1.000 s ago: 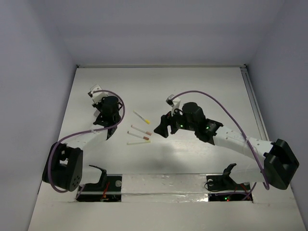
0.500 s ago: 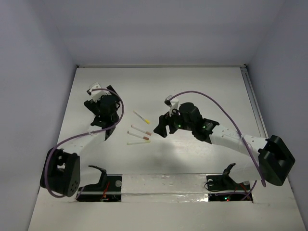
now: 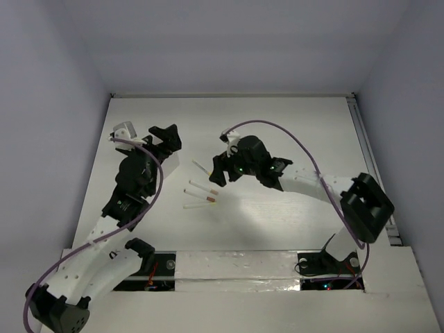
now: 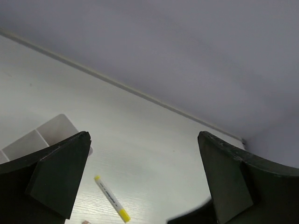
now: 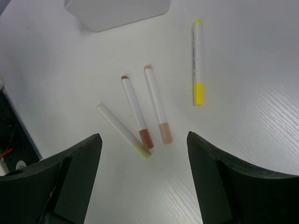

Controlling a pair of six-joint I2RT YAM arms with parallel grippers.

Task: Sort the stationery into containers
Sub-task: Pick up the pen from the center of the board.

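Note:
Several thin white pen-like sticks lie side by side on the white table. In the right wrist view there is a yellow-tipped one (image 5: pixel 198 60), a pink-tipped one (image 5: pixel 157 103), a brown-tipped one (image 5: pixel 135 112) and a pale yellow one (image 5: pixel 123 131). My right gripper (image 5: pixel 144 137) hangs open just above them, its jaws wide either side of the middle sticks, touching none. The white container (image 5: pixel 117 11) stands beyond the sticks; its thin dividing walls (image 4: pixel 42 140) show in the left wrist view. My left gripper (image 4: pixel 142 140) is open and empty above the table, with the yellow-tipped stick (image 4: pixel 111 198) below it.
From above, the left gripper (image 3: pixel 168 139) and right gripper (image 3: pixel 219 168) flank the sticks (image 3: pixel 201 189), and the left arm covers the container. Grey walls close the table at the back (image 4: pixel 140 93) and sides. A metal rail (image 3: pixel 368 159) runs along the right edge.
The left gripper has opened, and the left arm has stretched up and away from its base. The right gripper has moved left, closer over the sticks.

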